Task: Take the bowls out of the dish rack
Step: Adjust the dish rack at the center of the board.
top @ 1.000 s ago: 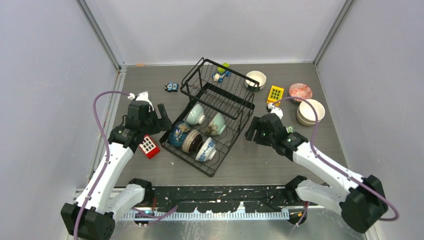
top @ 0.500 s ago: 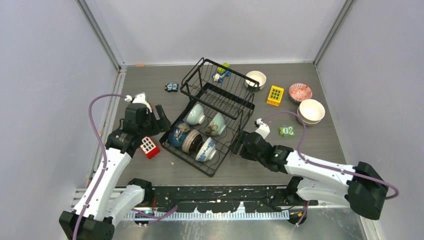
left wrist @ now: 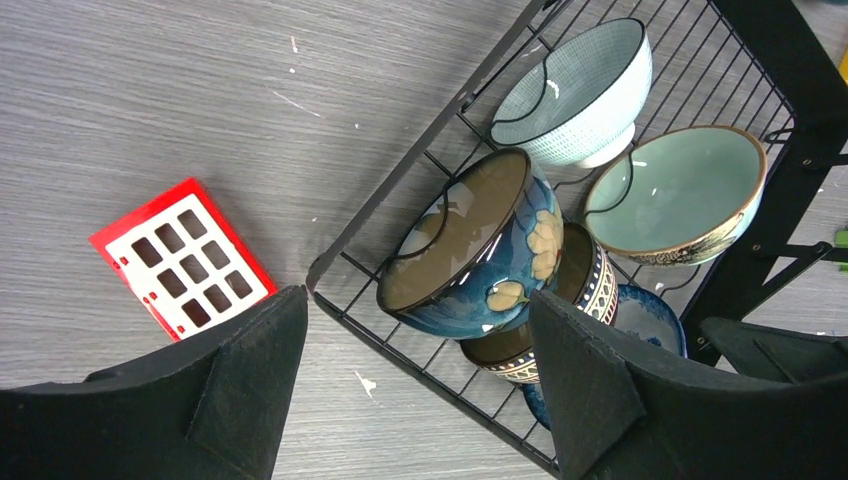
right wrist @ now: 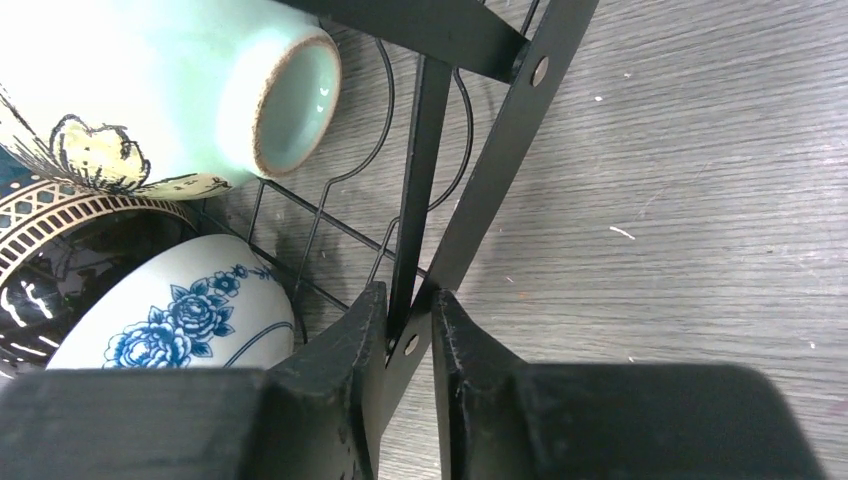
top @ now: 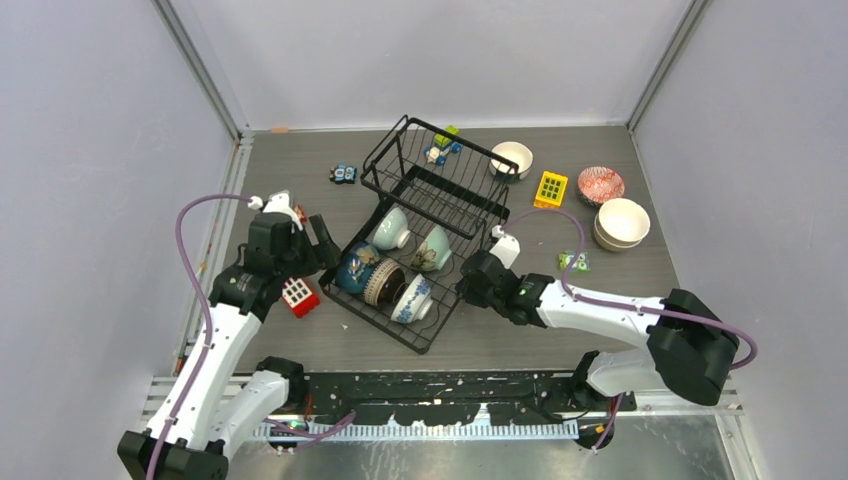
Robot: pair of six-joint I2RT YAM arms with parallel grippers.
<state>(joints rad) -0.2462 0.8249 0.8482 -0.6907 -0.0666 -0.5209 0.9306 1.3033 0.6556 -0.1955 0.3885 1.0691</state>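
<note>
- The right arm has swung in across the table (top: 640,285). A second ago its fingers were just to the right of the rack; now they sit at the right edge of the rack (right wrist: 515,130).
- The right fingers (top: 468,288) have gone from well open to nearly shut. They pinch a black frame bar of the rack, not a bowl.
- Just left of those fingers sits the blue-and-white bowl (right wrist: 180,315), with the green bowl (right wrist: 150,90) beyond it.
- The left fingers (top: 325,233) are unchanged: spread wide and holding nothing. They hover at the rack's left corner with the dark blue bowl (left wrist: 470,250) below and between them. A red block (left wrist: 180,260) lies just outside one finger.
- Five bowls are still racked. The white bowl (top: 512,158), red-patterned bowl (top: 600,184) and cream bowls (top: 621,222) lie on the table, the white one by the rack's back right corner and the others well to the right of the right fingers.
- Our reading: the right arm is bracing the rack so the left can lift the dark blue bowl. No bowl left the rack in this interval.
</note>
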